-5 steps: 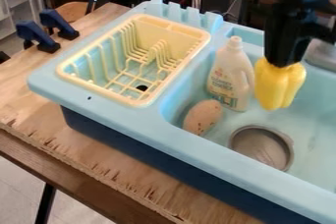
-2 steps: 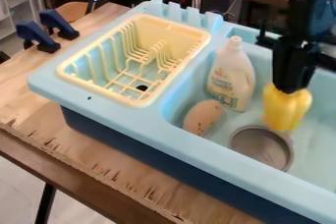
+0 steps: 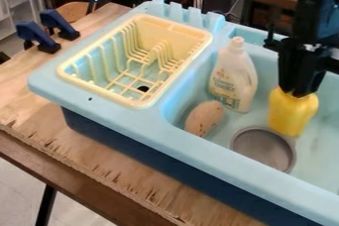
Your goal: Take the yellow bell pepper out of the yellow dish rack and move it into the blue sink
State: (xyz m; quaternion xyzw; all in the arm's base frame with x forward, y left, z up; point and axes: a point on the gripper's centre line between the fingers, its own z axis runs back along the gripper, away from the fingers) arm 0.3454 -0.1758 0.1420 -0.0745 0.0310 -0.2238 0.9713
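Note:
The black gripper (image 3: 297,91) hangs over the right part of the sink basin, shut on the top of a yellow pepper (image 3: 292,112). The pepper is upright, low in the basin, just behind and right of a round grey metal dish (image 3: 264,148). Left of the pepper stands a white bottle (image 3: 233,76). A brownish, potato-like oval object (image 3: 204,118) lies against the basin's left wall, in front of the bottle.
The light blue sink (image 3: 218,156) has a raised rim around the basin. A pale yellow dish rack (image 3: 136,60) sits in its left part. Two blue clamps (image 3: 37,36) are on the wooden table (image 3: 99,170) at upper left.
The gripper and the pepper have moved down and slightly right, deeper into the basin. The bottle, dish and oval object have stayed in place.

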